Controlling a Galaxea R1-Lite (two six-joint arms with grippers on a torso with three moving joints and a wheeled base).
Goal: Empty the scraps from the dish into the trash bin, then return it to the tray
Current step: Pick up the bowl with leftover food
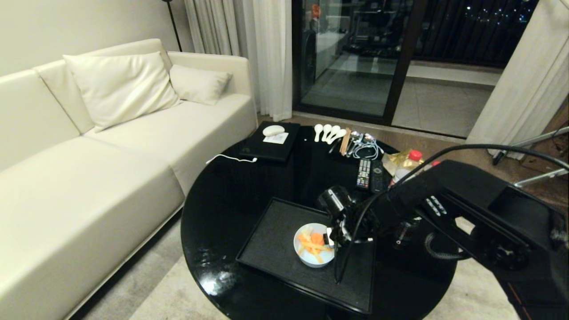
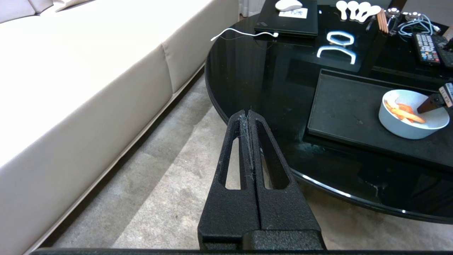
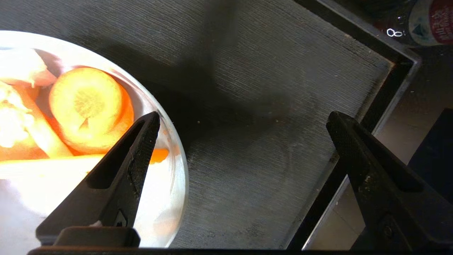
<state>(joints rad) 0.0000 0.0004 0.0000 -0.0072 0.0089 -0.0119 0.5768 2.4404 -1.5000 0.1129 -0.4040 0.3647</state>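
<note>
Two of my grippers are in play, but only the right gripper (image 3: pixel 244 120) is working: it hangs low over the small round pale-blue bowl (image 1: pixel 314 245), jaws spread as wide as they go and holding nothing, one finger above the bowl's inside, the other out over the large flat black tray (image 3: pixel 269 88). The bowl sits near the tray's middle, on a glossy round black table (image 1: pixel 231 200). Orange carrot slices and pale vegetable sticks (image 1: pixel 313 244) fill it. I judge this the reaching step; next I must straddle the smooth rim and close firmly. The tray's surface is matte and finely ribbed. My left gripper (image 2: pixel 250 117) rests closed and empty, left of the table. No trash bin shows.
</note>
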